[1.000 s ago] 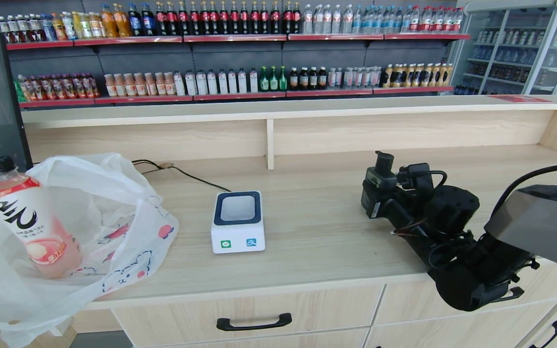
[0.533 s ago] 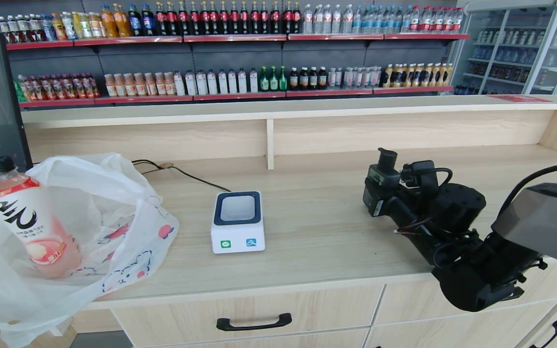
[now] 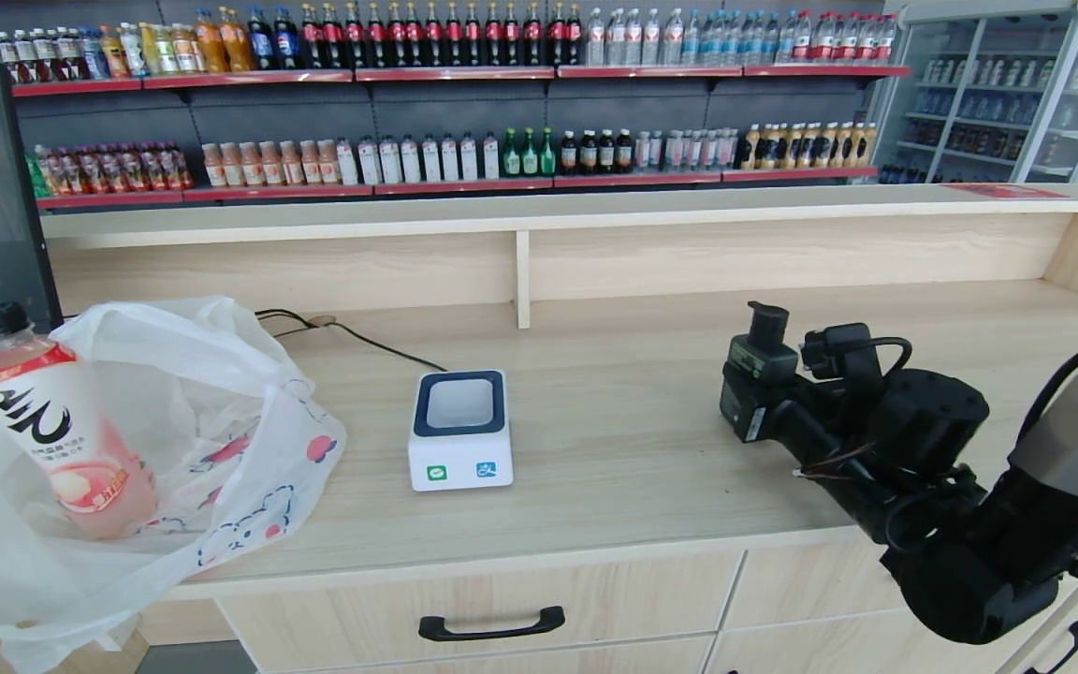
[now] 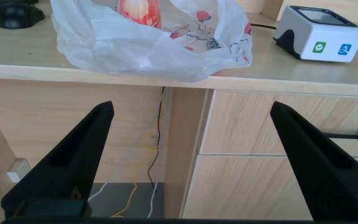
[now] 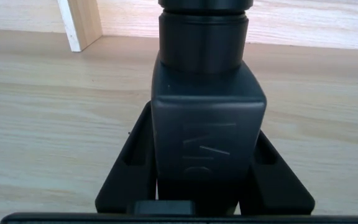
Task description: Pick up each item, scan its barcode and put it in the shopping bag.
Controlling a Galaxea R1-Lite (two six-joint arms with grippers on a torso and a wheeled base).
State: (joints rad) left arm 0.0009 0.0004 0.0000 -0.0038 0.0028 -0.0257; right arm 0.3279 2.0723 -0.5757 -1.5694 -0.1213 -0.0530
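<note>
In the head view, a dark grey, square-sided plastic bottle with a round black cap [image 3: 750, 374] is seen held above the right part of the pale wood-grain bench [image 3: 614, 449]. The right wrist view brings out what is hidden there: the right hand [image 5: 205, 186] is closed on this bottle, a matte black finger pressed against each flat side.

The left wrist view shows the left hand [image 4: 185, 155] below the bench edge, in front of the cabinet, its two black wedge-shaped fingers spread wide apart.

A thin, crinkled, translucent white shopping bag with red prints [image 3: 221, 440] lies at the bench's left end. A pink drink bottle with a black cap [image 3: 52, 421] stands in it. A white box-shaped scanner with a dark blue-rimmed window [image 3: 460, 428] sits just beside the bag.
</note>
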